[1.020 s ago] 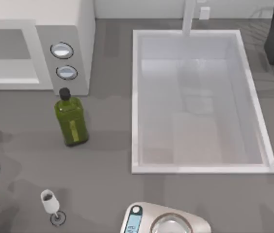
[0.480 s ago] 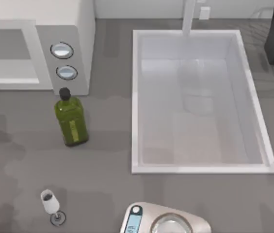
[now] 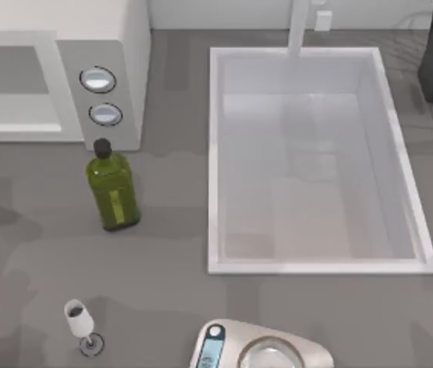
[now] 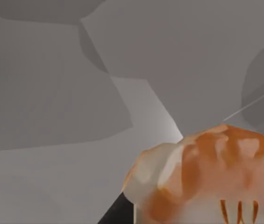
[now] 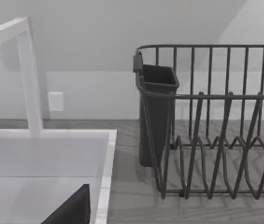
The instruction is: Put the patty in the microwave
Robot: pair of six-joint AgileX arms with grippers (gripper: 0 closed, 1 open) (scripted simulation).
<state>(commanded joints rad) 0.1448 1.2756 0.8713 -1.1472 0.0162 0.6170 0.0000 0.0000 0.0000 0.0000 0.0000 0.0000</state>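
Half the microwave (image 3: 55,73) cut off — patty (image 4: 206,177) looms close, edges cropped.

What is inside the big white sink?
The sink shows bare pale walls and floor, with the tap standing at its back edge. Nothing lies in it as far as the top view shows.

- Green bottle (image 3: 113,192) upright, near the wine glass (image 3: 79,320).
- White sink (image 3: 216,192) with faucet (image 5: 26,74).
- Scale (image 3: 258,351).
- Dish rack (image 5: 216,121) beside the sink.
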